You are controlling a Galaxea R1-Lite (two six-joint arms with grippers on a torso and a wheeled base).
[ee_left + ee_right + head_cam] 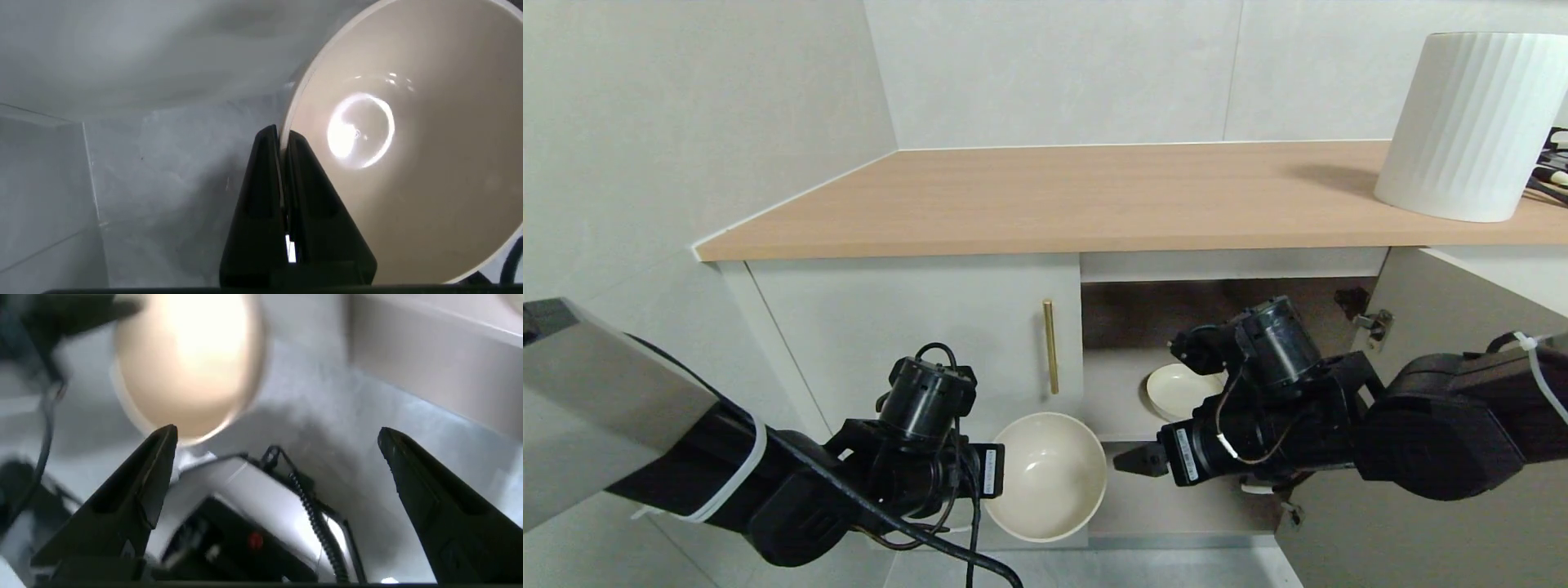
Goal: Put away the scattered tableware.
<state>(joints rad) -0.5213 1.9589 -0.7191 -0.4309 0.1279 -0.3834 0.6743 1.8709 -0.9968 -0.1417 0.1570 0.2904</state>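
Black fingers (263, 188) of the left gripper (283, 139) clamp the rim of the cream bowl (1049, 478), in front of the closed left cabinet door (915, 327) | right gripper (1134, 459) fingers spread apart, empty, before the open cabinet (1225, 314) | cream plate (1176, 390) on its shelf (1112, 388) | white ribbed container (1470, 122) on counter (1054, 196), far right

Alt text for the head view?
The left pincer is shut on the rim of a round cream bowl, held before an open white cabinet under a wooden countertop. The right pincer hangs beside the bowl, and a cream plate lies on the cabinet shelf.
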